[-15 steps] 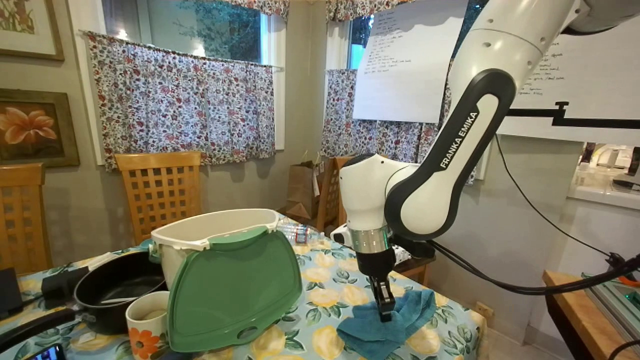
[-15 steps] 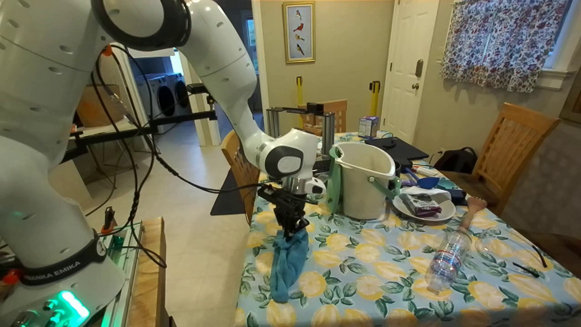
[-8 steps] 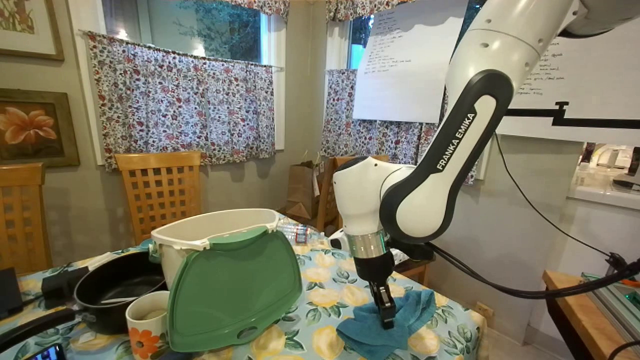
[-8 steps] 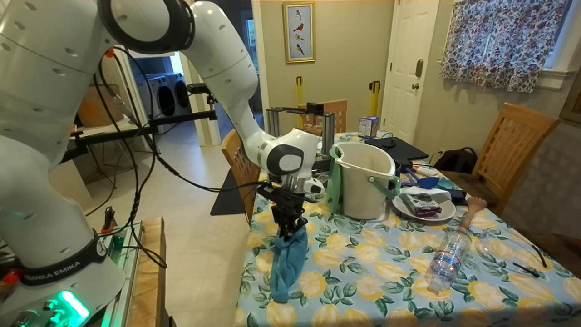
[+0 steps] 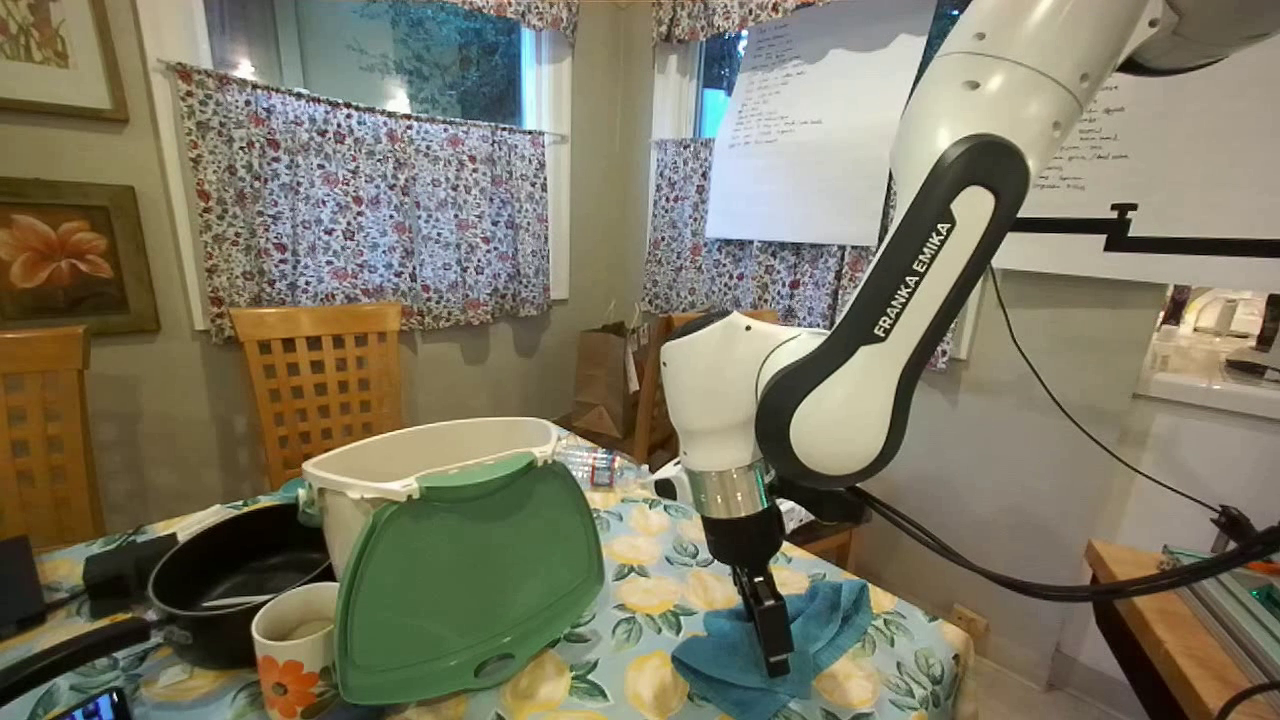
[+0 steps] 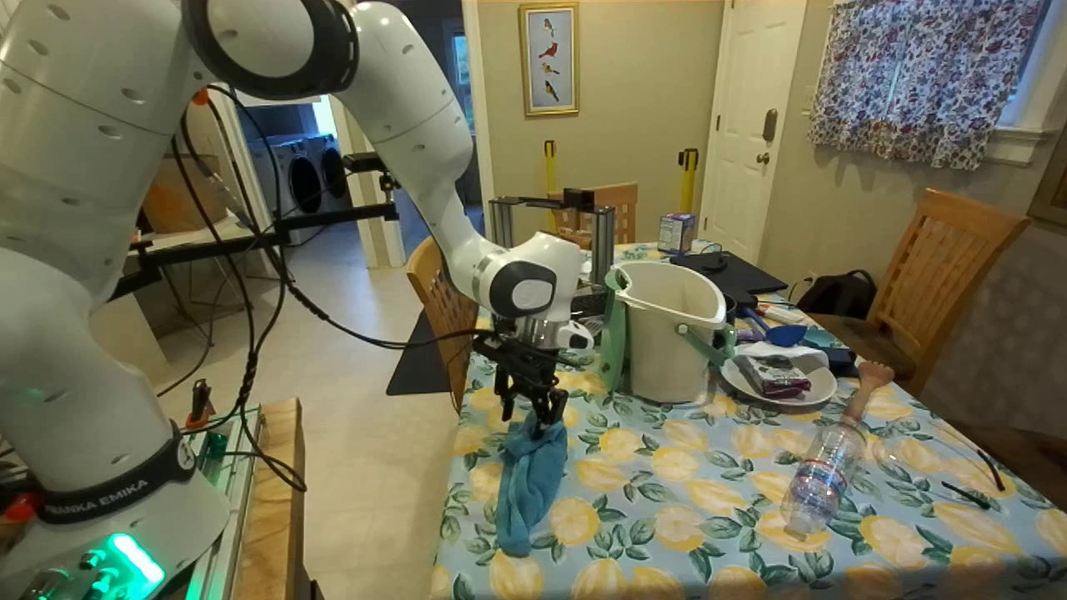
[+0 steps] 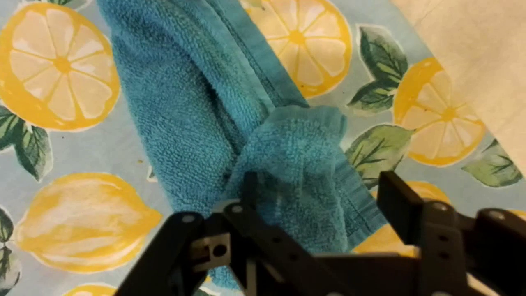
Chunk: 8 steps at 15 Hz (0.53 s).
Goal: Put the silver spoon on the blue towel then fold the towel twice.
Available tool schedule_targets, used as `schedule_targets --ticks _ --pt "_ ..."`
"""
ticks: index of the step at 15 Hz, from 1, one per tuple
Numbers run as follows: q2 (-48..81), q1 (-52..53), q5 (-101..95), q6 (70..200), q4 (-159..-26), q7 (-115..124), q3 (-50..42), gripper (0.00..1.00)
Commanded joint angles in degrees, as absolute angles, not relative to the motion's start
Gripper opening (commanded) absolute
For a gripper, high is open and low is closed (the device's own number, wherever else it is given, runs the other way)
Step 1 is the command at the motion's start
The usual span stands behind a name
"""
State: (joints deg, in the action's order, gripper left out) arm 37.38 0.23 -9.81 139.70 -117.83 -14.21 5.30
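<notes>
The blue towel [image 5: 835, 625] lies bunched into a long, folded strip on the floral tablecloth near the table's edge. In the wrist view the towel [image 7: 172, 107] has a flap lapped over its lower part. My gripper [image 7: 321, 192] stands open above that flap, its fingers [image 7: 400, 209] well apart with cloth showing between them. Seen in an exterior view, the gripper [image 6: 527, 418] is low at the upper end of the towel [image 6: 530, 492]; whether its tips touch the cloth I cannot tell. The silver spoon lies in the black pan.
A white bin [image 6: 675, 342] with a green lid [image 5: 470, 580] leaning on it stands farther along the table. A plastic bottle [image 6: 825, 475], a plate [image 6: 821, 387], a flowered mug [image 5: 290, 625] and a black pan [image 5: 190, 635] are also on the table.
The gripper's fingers have spread from shut on the towel to open, letting the cloth go. The arm has shifted slightly; the towel lies nearly as before.
</notes>
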Motion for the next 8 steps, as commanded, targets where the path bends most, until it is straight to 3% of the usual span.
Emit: schedule_targets --ticks 1,8 --pt "36.2 -0.6 -6.7 138.4 -117.6 -15.4 6.9 1.00" --pt "31.4 0.3 -3.8 143.5 -120.5 -10.9 6.0 1.00"
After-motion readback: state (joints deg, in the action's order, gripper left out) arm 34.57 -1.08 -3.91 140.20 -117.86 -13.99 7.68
